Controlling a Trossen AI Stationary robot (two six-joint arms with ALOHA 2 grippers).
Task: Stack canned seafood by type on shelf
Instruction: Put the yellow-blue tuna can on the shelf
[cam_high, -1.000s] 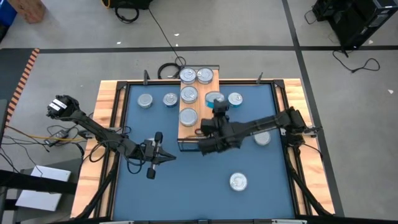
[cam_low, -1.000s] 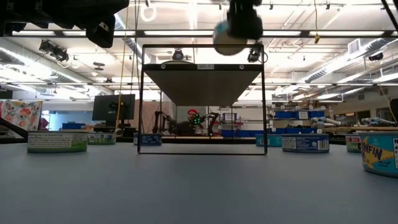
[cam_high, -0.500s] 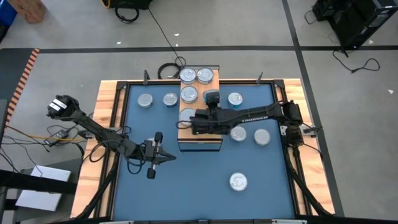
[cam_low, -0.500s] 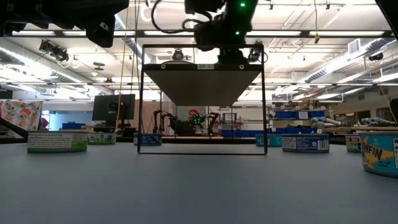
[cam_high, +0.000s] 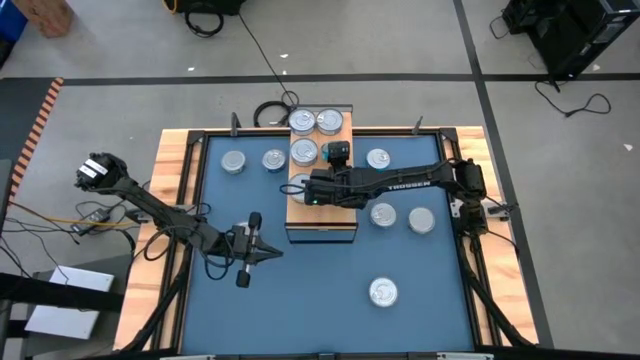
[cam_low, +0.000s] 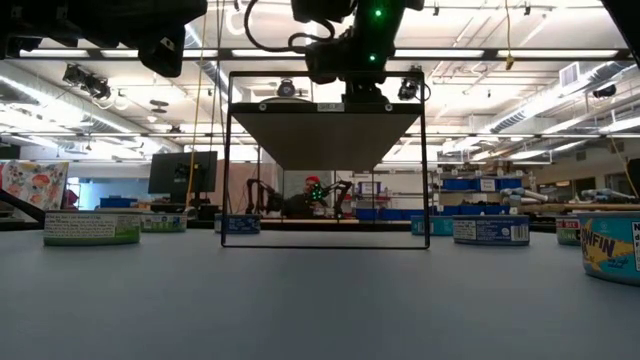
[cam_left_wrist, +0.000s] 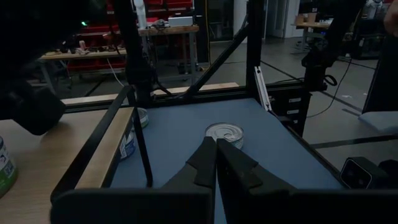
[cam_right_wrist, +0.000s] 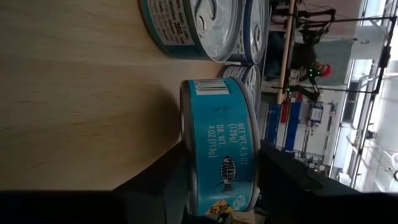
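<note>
The shelf (cam_high: 322, 215) is a raised block with a wood-grain top (cam_right_wrist: 81, 93), standing at the mat's far middle. Three silver-lidded tins (cam_high: 304, 152) rest on its far half, and part of another lid (cam_high: 297, 182) shows beside my right gripper. My right gripper (cam_high: 302, 190) reaches over the shelf from the table's right, shut on a teal tin (cam_right_wrist: 217, 149). My left gripper (cam_high: 272, 252) hangs shut over the mat, left of the shelf's near end, with its shut fingers (cam_left_wrist: 216, 149) holding nothing. My right gripper pinches the teal tin by its two flat faces. One finger (cam_right_wrist: 283, 177) lies on the top face at the rim (cam_right_wrist: 254, 155), the other (cam_right_wrist: 165, 183) under the bottom face at its rim (cam_right_wrist: 186, 155). The fingers come from the table's near side, slanting slightly down. The tin is level just above the wood; whether it rests there I cannot tell.
Several loose tins lie on the blue mat: three left of the shelf (cam_high: 233, 161), three to its right (cam_high: 383, 214), and one toward the near edge (cam_high: 383, 292) (cam_left_wrist: 224, 132). A dark frame (cam_high: 440, 150) and wooden border edge the mat.
My right gripper has swung toward the table's left, from beside the shelf's right edge to over its middle. It has turned at the wrist and sunk toward the wood top, carrying the teal tin down with it.
</note>
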